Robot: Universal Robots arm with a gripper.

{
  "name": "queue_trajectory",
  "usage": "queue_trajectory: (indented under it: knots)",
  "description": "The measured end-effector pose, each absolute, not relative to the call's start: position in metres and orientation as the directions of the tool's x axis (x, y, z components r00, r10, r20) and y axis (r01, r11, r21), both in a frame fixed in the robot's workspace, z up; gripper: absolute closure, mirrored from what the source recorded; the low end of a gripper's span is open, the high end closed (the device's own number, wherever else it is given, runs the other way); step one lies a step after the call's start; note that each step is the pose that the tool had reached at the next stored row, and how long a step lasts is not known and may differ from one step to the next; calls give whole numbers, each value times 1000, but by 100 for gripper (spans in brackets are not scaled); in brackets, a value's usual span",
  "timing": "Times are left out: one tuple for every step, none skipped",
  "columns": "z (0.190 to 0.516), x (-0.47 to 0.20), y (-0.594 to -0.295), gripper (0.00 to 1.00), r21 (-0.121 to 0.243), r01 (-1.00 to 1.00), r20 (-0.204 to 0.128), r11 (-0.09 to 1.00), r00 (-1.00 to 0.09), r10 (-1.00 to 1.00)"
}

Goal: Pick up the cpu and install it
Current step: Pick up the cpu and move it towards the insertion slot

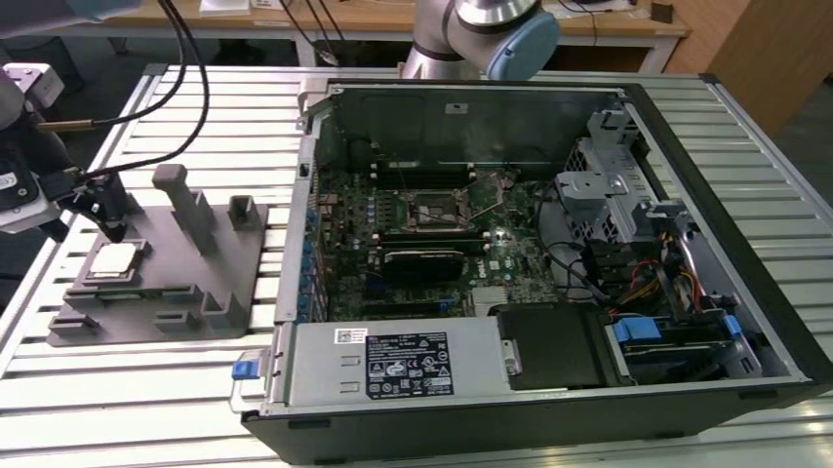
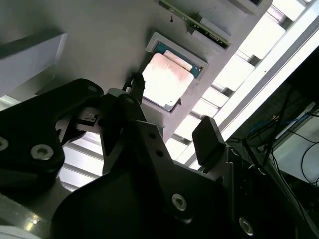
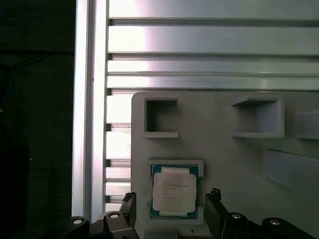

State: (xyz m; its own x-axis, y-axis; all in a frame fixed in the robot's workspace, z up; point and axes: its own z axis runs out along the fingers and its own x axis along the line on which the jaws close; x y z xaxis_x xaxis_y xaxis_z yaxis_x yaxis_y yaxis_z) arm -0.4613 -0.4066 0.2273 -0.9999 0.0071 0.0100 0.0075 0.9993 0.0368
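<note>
Exterior view high over the whole table (image 1: pixel 143 390), both wrist views close above the shared cpu (image 3: pixel 173 193) (image 2: pixel 167 79)

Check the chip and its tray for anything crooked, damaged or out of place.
Nothing stands out. The cpu lies flat and square in its recess on the grey tray, with no visible damage. The gripper is open over it, one finger on each side, not touching it.

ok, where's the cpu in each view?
Exterior view: cpu in the grey tray, to the exterior view's left of the computer case.
First wrist view: cpu in a recess of the grey tray, near its edge.
Second wrist view: cpu in that same recess.
Shared landmark: the grey tray.
</note>
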Motion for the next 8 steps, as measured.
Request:
queue_trajectory:
  knots:
    - [226, -461, -407, 34, 37, 7, 10, 999, -1000, 7]
    - [224, -461, -407, 34, 37, 7, 10, 999, -1000, 7]
    - [222, -460, -407, 34, 37, 7, 10, 999, -1000, 7]
    - [220, -460, -407, 34, 37, 7, 10, 999, -1000, 7]
    - [219, -459, -407, 34, 37, 7, 10, 999, -1000, 7]
    - [218, -459, -407, 34, 36, 8, 10, 999, -1000, 7]
    - [217, -459, -407, 34, 34, 7, 9, 999, -1000, 7]
    - [217, -459, -407, 34, 33, 7, 8, 999, -1000, 7]
